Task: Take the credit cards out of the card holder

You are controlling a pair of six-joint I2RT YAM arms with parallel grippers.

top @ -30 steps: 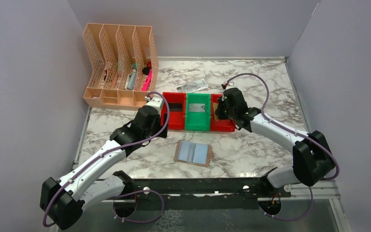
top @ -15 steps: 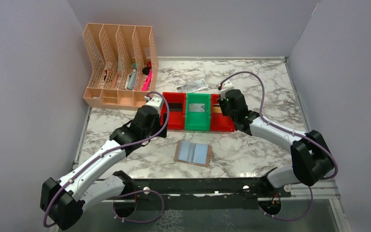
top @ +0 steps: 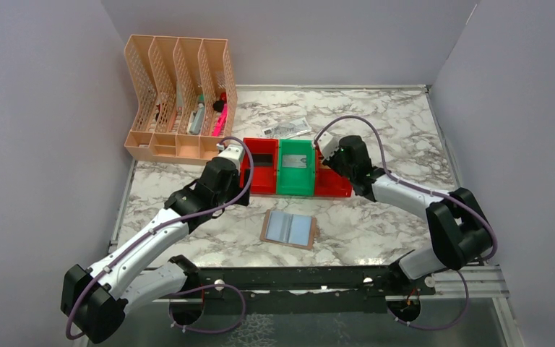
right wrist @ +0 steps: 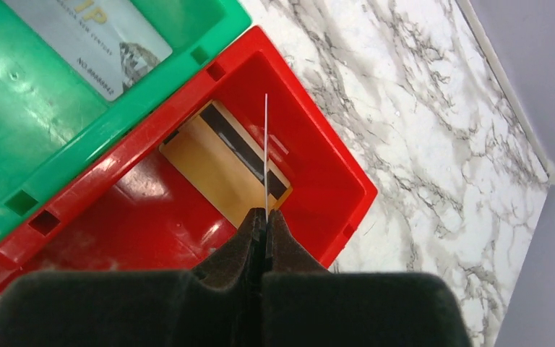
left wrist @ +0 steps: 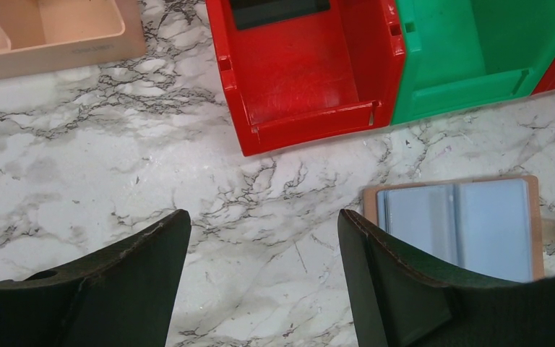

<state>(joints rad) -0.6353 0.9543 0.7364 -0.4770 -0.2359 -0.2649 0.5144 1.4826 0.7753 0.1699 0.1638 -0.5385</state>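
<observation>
We see the right gripper [right wrist: 265, 217] with its fingers pressed together on a thin card [right wrist: 266, 144], which stands on edge toward the wrist camera, so we cannot tell its colour. It hangs over the right red bin [right wrist: 144, 217]. A gold card [right wrist: 209, 163] with a dark stripe lies in that bin, under the held one. The green bin [right wrist: 36, 108] touches the red bin's side and holds 1 silver card [right wrist: 94, 36] lying flat. The left red bin [left wrist: 296, 72] sits against the other side of the green bin, so the 3 bins form 1 row. A dark card [left wrist: 278, 9] lies at its far end. The left gripper [left wrist: 260, 217] has its fingers spread wide apart and holds nothing. It hovers over the marble table [top: 376, 217], just in front of the left red bin. The holder [top: 289, 228] lies open on the table in front of the bins and apart from them, between the 2 arms, with its 2 pale blue panels facing up. A peach organizer [top: 177, 94] stands at the far left, and a clear plastic packet lies behind the bins.
</observation>
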